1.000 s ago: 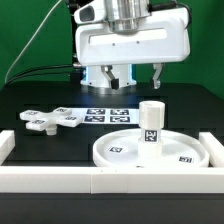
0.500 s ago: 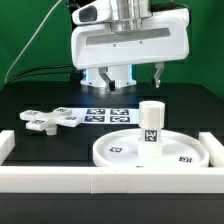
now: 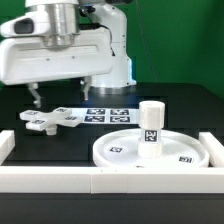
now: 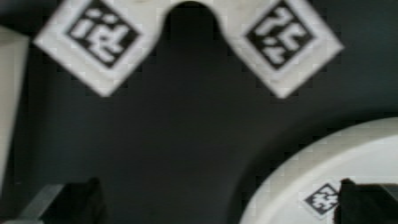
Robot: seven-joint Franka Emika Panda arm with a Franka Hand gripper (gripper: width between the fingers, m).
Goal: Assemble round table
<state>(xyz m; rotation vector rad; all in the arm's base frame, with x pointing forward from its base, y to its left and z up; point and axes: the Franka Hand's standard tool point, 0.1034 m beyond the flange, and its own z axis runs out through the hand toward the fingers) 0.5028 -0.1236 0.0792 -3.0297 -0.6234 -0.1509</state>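
The large round disc (image 3: pixel 125 152) lies near the front rail. The short cylinder leg (image 3: pixel 151 126) stands upright on it. The flat cross-shaped base (image 3: pixel 50 120) lies on the black table at the exterior view's left. My gripper (image 3: pixel 62 96) hangs open and empty above the base, clear of it, with its fingers (image 3: pixel 35 96) spread wide. In the wrist view my gripper (image 4: pixel 217 205) has dark table and part of the disc between its fingertips (image 4: pixel 71 202). A curved edge of the disc (image 4: pixel 338 165) shows by one fingertip. Two white tagged patches (image 4: pixel 107 35) lie beyond; they are arms of the cross-shaped base.
The marker board (image 3: pixel 107 114) lies flat between the cross-shaped base and the disc. The long white border rail (image 3: pixel 110 181) runs along the front, with raised ends at both sides (image 3: pixel 215 146). The arm's white body (image 3: pixel 110 45) rises behind.
My gripper has swung from above the marker board toward the exterior view's left and now hangs over the cross-shaped base. The parts have not moved.
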